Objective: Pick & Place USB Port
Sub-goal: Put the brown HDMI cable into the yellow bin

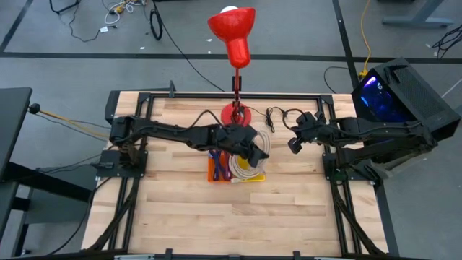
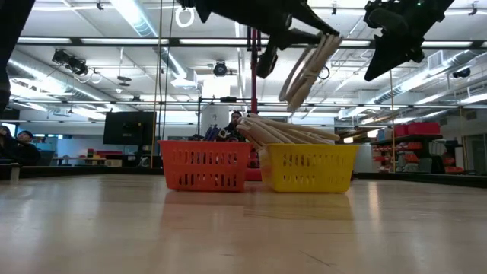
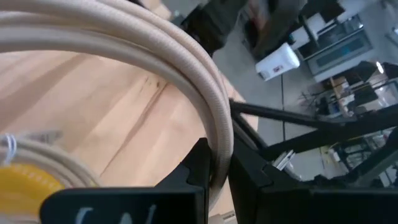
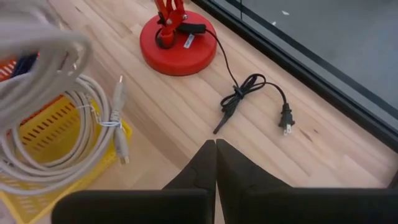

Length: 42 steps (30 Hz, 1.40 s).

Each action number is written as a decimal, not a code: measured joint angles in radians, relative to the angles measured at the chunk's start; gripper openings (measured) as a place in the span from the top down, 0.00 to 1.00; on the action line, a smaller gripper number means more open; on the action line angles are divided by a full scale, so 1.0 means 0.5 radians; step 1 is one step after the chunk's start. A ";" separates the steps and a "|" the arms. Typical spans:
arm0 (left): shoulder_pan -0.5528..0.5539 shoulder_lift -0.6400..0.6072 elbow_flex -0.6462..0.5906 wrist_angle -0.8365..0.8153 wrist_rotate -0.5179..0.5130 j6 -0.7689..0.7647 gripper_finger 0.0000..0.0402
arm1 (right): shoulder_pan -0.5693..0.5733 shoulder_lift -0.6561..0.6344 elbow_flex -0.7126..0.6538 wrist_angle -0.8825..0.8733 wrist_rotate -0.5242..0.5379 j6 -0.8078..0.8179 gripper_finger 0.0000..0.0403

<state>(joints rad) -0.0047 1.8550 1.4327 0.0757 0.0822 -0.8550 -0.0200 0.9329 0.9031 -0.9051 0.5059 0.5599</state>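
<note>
Two baskets sit mid-table: one orange basket [image 2: 204,165], one yellow basket [image 2: 310,167] heaped with pale cables. The left gripper [image 3: 216,180], clenched on a looped beige USB cable [image 2: 308,68], holds it above the yellow basket. The right gripper [image 4: 215,163] hangs closed, empty, near the red lamp [image 1: 234,43]; the cable's plugs are hard to make out.

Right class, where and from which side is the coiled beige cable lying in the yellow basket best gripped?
Probably on the coiled beige cable's upper loops, from above: they arch over the yellow plastic basket's rim, so closed fingers could pinch several strands.
</note>
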 joint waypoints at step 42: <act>0.022 0.122 0.521 -0.995 -0.106 -0.043 0.91 | 0.000 0.001 0.000 -0.001 -0.006 -0.038 0.97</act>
<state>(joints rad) 0.0061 1.9160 1.6931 -0.4220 0.0294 -0.8763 -0.0200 0.9333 0.9031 -0.9054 0.5030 0.5407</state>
